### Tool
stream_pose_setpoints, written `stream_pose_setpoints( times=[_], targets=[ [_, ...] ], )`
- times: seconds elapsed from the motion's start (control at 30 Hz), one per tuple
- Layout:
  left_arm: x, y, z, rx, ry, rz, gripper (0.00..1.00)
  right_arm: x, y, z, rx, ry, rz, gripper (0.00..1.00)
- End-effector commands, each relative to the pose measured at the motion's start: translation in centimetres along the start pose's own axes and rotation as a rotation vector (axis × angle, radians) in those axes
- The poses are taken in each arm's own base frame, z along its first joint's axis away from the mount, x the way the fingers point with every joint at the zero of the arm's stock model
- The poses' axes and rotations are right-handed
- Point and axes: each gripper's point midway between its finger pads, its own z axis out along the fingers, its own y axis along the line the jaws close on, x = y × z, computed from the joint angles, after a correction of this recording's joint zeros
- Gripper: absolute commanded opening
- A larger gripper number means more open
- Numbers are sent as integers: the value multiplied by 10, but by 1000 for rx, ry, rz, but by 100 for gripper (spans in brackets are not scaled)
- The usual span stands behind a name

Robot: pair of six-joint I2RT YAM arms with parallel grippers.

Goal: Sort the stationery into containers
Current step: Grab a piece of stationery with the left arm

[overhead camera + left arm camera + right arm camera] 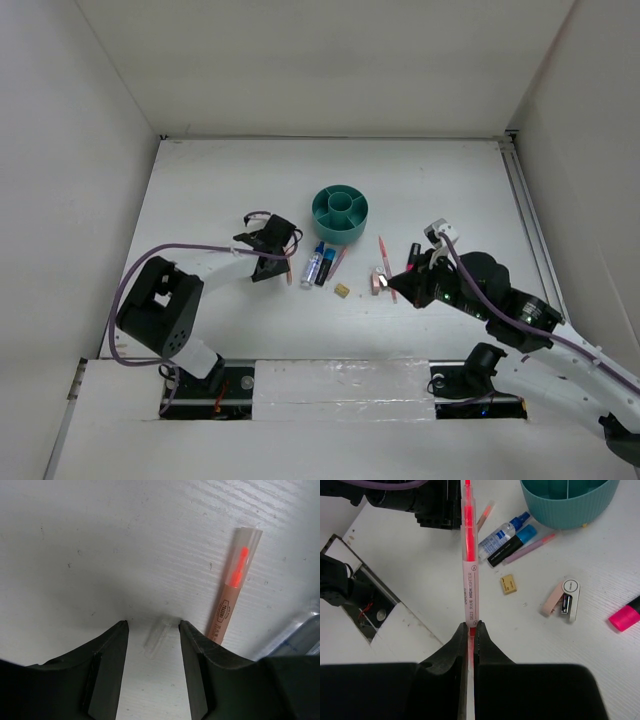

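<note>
A highlighter juts forward from between the right fingers; ahead-right of them on the worktop lie a block, then the organizer.

Your right wrist view loses the held salmon-pink pen past the top edge, ahead of the right gripper. Its near end sticks out past the closed jaws. The teal organizer, ahead-right, is cropped, as is the pink highlighter far right. At the left gripper, another salmon pen has its near end hidden behind the right-hand finger. The clear scrap between the two is too blurred to name.
</note>
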Motion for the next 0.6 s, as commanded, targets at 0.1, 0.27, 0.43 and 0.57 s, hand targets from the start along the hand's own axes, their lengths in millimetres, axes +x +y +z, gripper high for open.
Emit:
stream_pose_setpoints(
  times=[0.1, 0.27, 0.43, 0.57],
  targets=[
    [20, 10, 5, -61, 58, 44, 38, -11, 7, 0, -32, -52, -5, 0],
    [23, 5, 7, -57, 71, 46, 33, -13, 7, -2, -28, -64, 5, 0],
    [32, 4, 8, -67, 88, 64, 31, -13, 7, -2, -28, -64, 5, 0],
    [36, 6, 11, -80, 100, 71, 25, -13, 7, -2, -28, -64, 5, 0]
  ],
)
